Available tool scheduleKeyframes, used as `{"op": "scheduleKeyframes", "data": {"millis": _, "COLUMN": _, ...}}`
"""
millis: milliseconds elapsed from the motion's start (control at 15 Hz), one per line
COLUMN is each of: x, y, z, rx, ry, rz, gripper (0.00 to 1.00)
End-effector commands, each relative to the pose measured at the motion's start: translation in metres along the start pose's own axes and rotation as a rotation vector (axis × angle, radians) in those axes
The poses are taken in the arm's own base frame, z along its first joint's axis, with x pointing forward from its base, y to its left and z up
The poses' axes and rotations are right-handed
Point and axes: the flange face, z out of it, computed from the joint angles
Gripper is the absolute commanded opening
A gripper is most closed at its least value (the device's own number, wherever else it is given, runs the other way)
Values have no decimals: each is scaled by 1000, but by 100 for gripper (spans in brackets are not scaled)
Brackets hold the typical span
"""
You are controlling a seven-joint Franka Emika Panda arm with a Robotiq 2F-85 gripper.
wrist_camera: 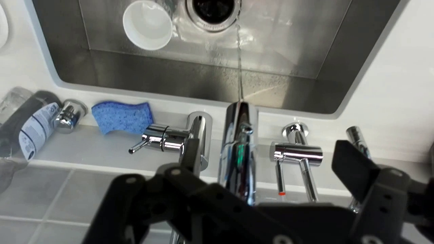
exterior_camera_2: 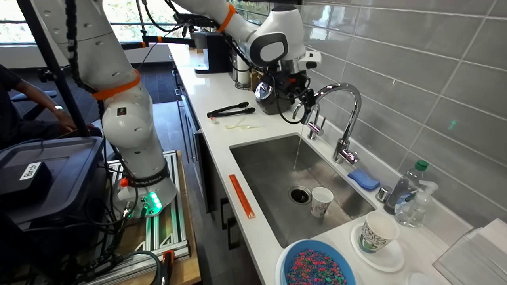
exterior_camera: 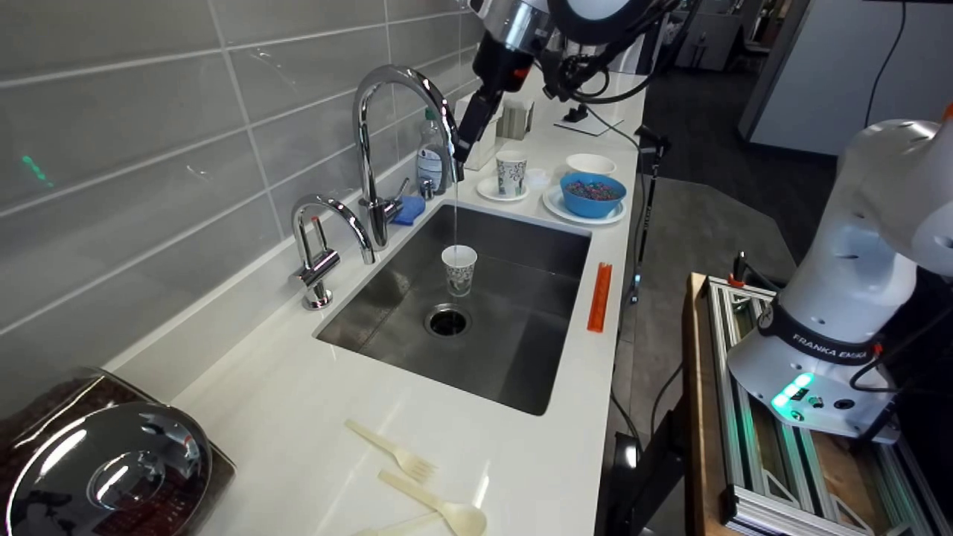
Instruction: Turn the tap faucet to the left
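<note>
The gripper (wrist_camera: 268,156) has its fingers (wrist_camera: 354,171) spread wide, and in the wrist view the spout (wrist_camera: 239,145) of the faucet (exterior_camera: 364,141) sits between them, a gap showing on either side. Lower down the gripper blocks too much to say if anything's touching.

Below is the sink (exterior_camera: 536,350), holding a patterned paper cup (exterior_camera_2: 321,202) that stands upright by the drain (exterior_camera_2: 300,195). The cup looks white inside. A thin thread of water (exterior_camera: 456,223) drops off the spout and comes down near the drain, to the side of the cup. On the counter (exterior_camera: 298,387), a blue bowl (exterior_camera: 595,208) full of tiny pink, blue and green bits (exterior_camera_2: 315,269) sits on a plate (exterior_camera: 551,202), and a second cup (exterior_camera_2: 376,233) stands on another plate (exterior_camera_2: 388,259). The soap bottle (exterior_camera_2: 404,190) and the pump bottle (exterior_camera_2: 414,209) are see-through. The jar (exterior_camera: 52,409) has something dark in it, can't tell what, with a lid (exterior_camera: 112,476) on.

The faucet itself is tall, mirror-shiny chrome, a skinny tube bent into a high arch with its tip pointing down, plus a short side lever (wrist_camera: 137,146). It's planted at the back of the sink, between the small tap (wrist_camera: 298,153) and a sponge (wrist_camera: 122,117).

Sink's boxy dull steel, sponge is blue and porous, tiles (exterior_camera: 134,141) are big, grey and glossy.
</note>
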Motion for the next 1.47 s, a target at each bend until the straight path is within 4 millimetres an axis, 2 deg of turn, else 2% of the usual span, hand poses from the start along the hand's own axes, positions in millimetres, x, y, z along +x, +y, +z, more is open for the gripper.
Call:
{"op": "scheduleKeyframes", "data": {"millis": 0, "x": -29, "y": -27, "z": -30, "rx": -9, "ry": -126, "rz": -6, "gripper": 100}}
{"op": "scheduleKeyframes", "data": {"millis": 200, "x": -47, "y": -50, "z": -44, "rx": -1, "ry": -223, "rz": -16, "gripper": 100}}
{"op": "scheduleKeyframes", "data": {"millis": 333, "x": -62, "y": -61, "z": -43, "rx": 3, "ry": -245, "rz": -4, "gripper": 100}}
{"op": "scheduleKeyframes", "data": {"millis": 600, "x": -94, "y": -75, "z": -32, "rx": -11, "ry": -210, "rz": 63, "gripper": 100}}
{"op": "scheduleKeyframes", "data": {"millis": 1000, "x": -136, "y": -85, "z": -15, "rx": -43, "ry": -134, "rz": 175, "gripper": 100}}
{"op": "scheduleKeyframes", "data": {"millis": 1067, "x": -111, "y": -86, "z": -21, "rx": -47, "ry": -124, "rz": 193, "gripper": 100}}
{"op": "scheduleKeyframes", "data": {"millis": 1267, "x": -107, "y": -85, "z": -26, "rx": -56, "ry": -72, "rz": 232, "gripper": 100}}
{"op": "scheduleKeyframes", "data": {"millis": 1400, "x": -108, "y": -84, "z": -23, "rx": -36, "ry": -98, "rz": 203, "gripper": 100}}
